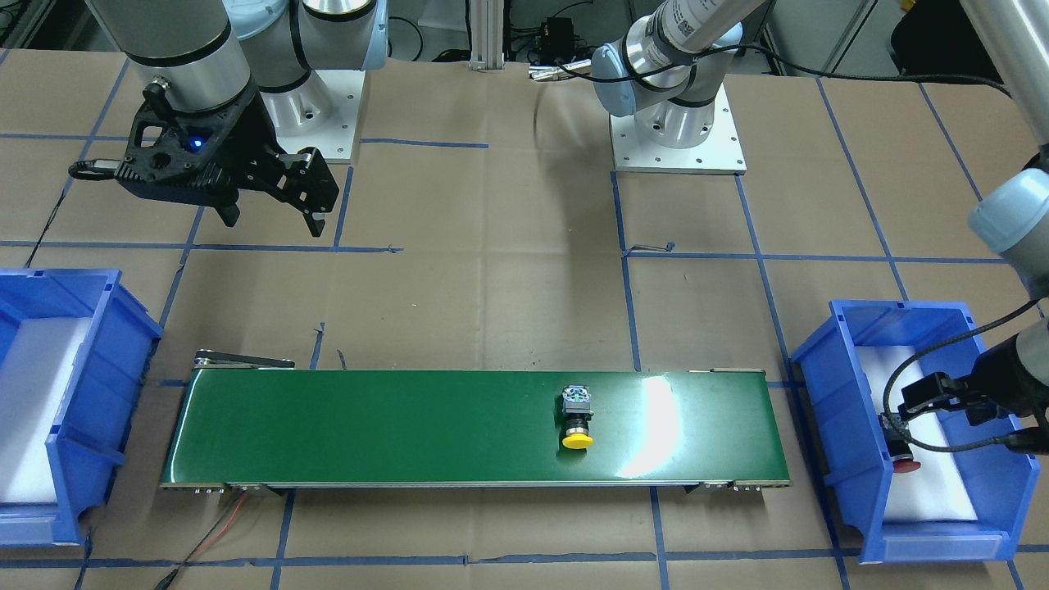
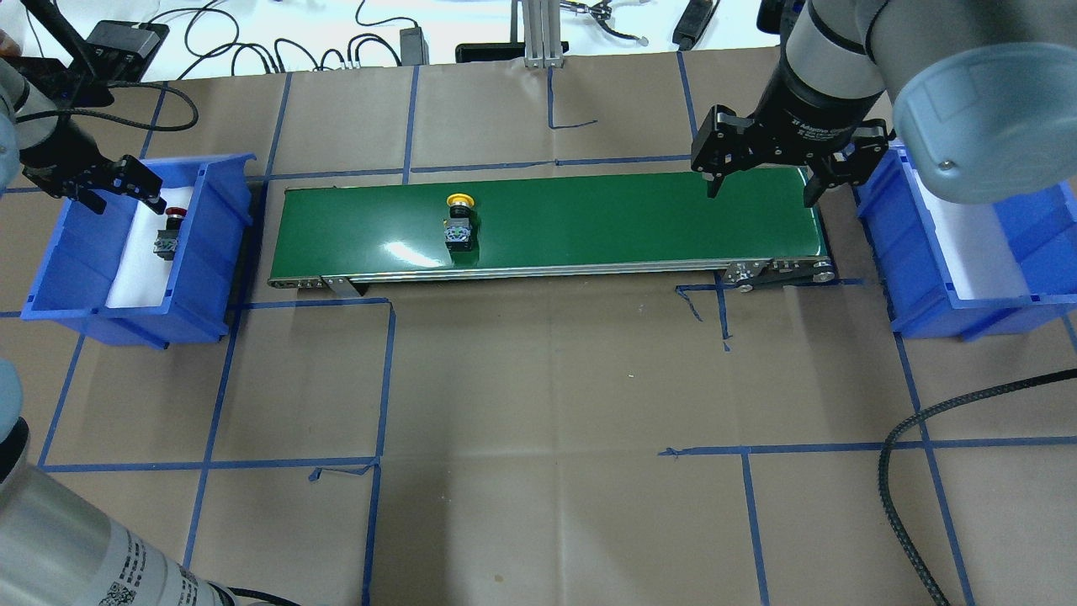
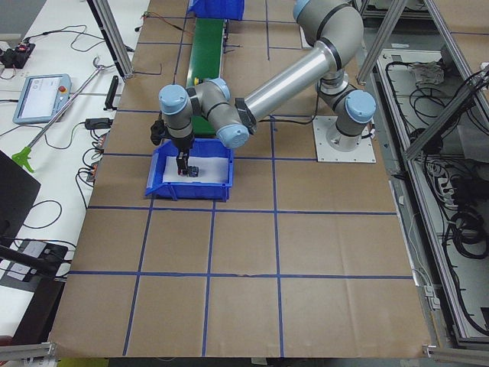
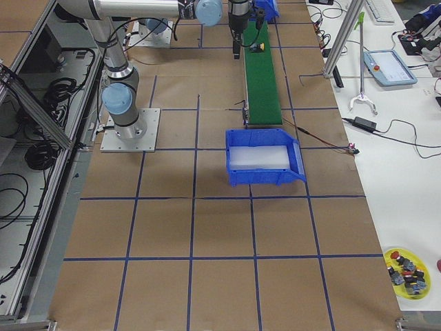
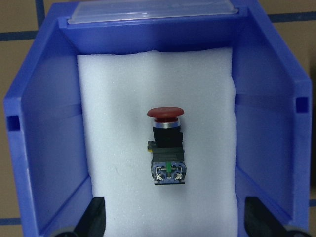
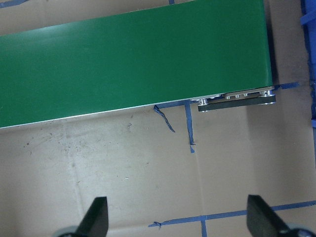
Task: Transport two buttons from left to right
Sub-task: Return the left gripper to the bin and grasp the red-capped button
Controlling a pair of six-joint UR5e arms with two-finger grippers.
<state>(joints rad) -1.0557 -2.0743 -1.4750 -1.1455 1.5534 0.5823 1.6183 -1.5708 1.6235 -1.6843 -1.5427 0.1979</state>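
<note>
Buttons lie well apart: the red button point(image 5: 167, 143) rests on its side on the white foam point(image 5: 113, 108) inside the left bin point(image 2: 210, 244), while the yellow button point(image 2: 459, 220) lies on its side on the green conveyor belt point(image 2: 606, 219), in the half of the belt nearer that bin, its cap pointing away from the robot. The left tool point(image 2: 128, 202) hangs over the left bin with its fingers spread wide and nothing between them. In the left wrist view the red button sits centred in the gap, ahead of the fingertips point(image 5: 96, 217) and clear of both, its cap turned toward the bin's far wall and its grey-green block toward the camera. The right tool point(image 2: 761, 194) hovers on the robot's side of the belt's other end, beside the right bin point(image 2: 917, 278), with its fingers also spread and empty. The yellow button lies far along the belt from it. Both bins and the belt stand on the brown surface point(image 2: 538, 404), which is marked with blue tape lines.
</note>
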